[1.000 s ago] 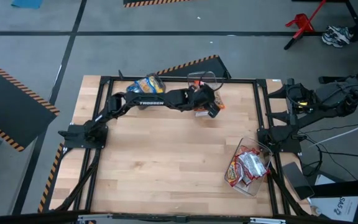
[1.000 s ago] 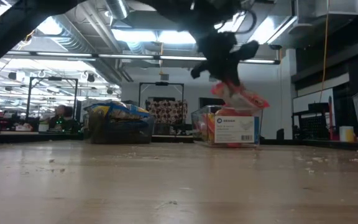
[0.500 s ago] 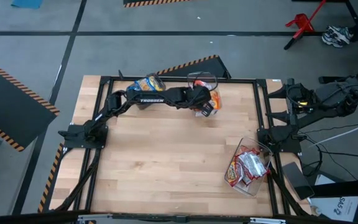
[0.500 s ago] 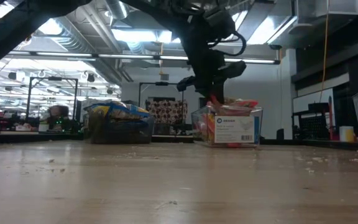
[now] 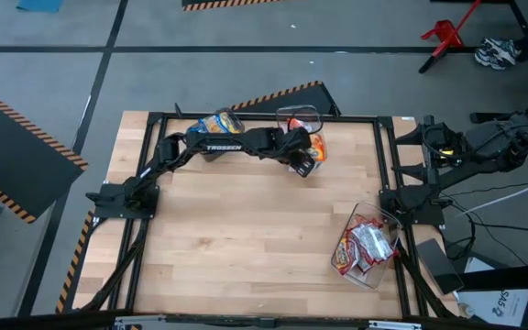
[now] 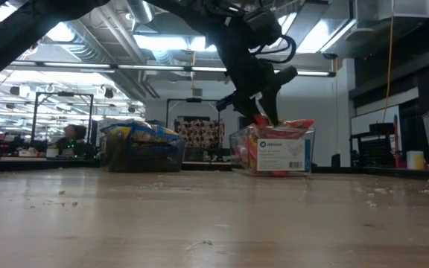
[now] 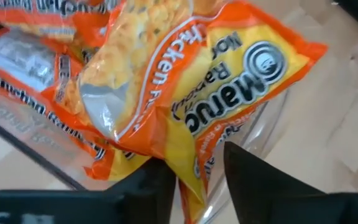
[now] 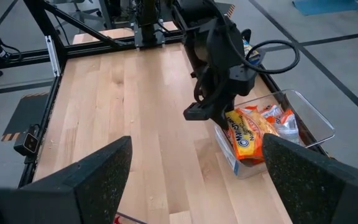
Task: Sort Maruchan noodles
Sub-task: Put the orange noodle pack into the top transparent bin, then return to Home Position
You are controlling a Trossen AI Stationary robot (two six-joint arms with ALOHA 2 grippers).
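**Orange packet lowered onto the bin of orange noodles**

The left gripper (image 7: 194, 177) was seen over the clear bin (image 8: 309, 118), its jaws parted a little with a corner of the orange Maruchan packet (image 7: 197, 93) between them; whether it was pinched or freed could not be told. The right gripper (image 8: 194, 177) was held wide open, empty. The packet was judged light, crinkly, slippery and brittle inside, best pinched at an edge seam. The wooden counter (image 5: 246, 229) lay beneath, within a workshop.
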